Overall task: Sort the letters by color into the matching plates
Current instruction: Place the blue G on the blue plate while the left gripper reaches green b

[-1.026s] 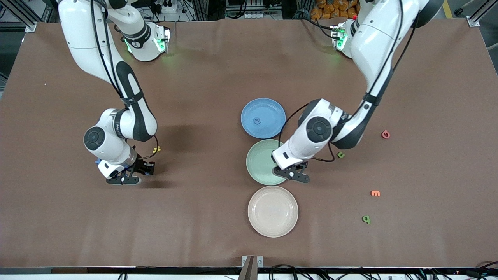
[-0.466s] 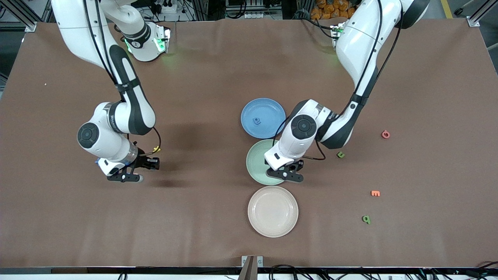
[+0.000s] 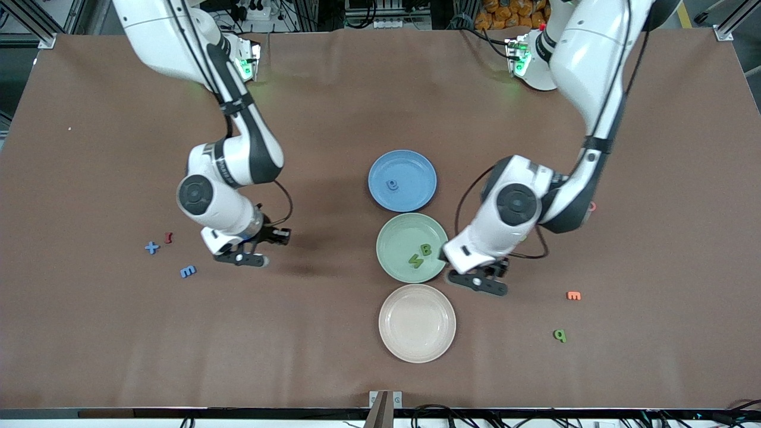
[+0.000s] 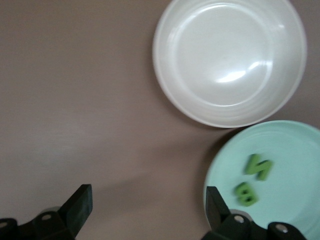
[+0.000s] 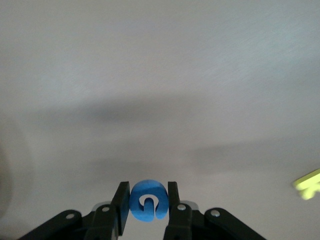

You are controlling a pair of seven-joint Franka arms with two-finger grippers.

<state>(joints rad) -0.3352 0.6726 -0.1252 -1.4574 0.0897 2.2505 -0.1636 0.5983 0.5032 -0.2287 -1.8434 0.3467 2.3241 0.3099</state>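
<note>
Judged from how the pieces lie, the sort is under halfway done. The blue plate (image 3: 402,180) holds 1 blue letter (image 3: 391,185), and the green plate (image 3: 412,247), touching it at its 6 o'clock in the front view, holds 2 green letters, an S shape (image 3: 415,260) and a B (image 3: 425,249). That makes 3 of 8 placed. The beige plate (image 3: 417,323), at 6 o'clock of the green plate, is empty. The right hand (image 3: 241,258) is pinching a 4th piece, a blue curled letter (image 5: 148,200), between its fingers over bare bench, with the blue plate well apart at about 2 o'clock from it. The blue plus (image 3: 151,248) and the blue m (image 3: 188,271) lie on the bench at about 9 o'clock of that hand. The left hand (image 3: 477,284) is spread and empty, over the bench just beside the green plate's rim at about 4 o'clock. The green q (image 3: 559,335) lies near the orange piece (image 3: 574,295), at about 4 o'clock of that hand. The last green letter peeks out beside the left arm.
</note>
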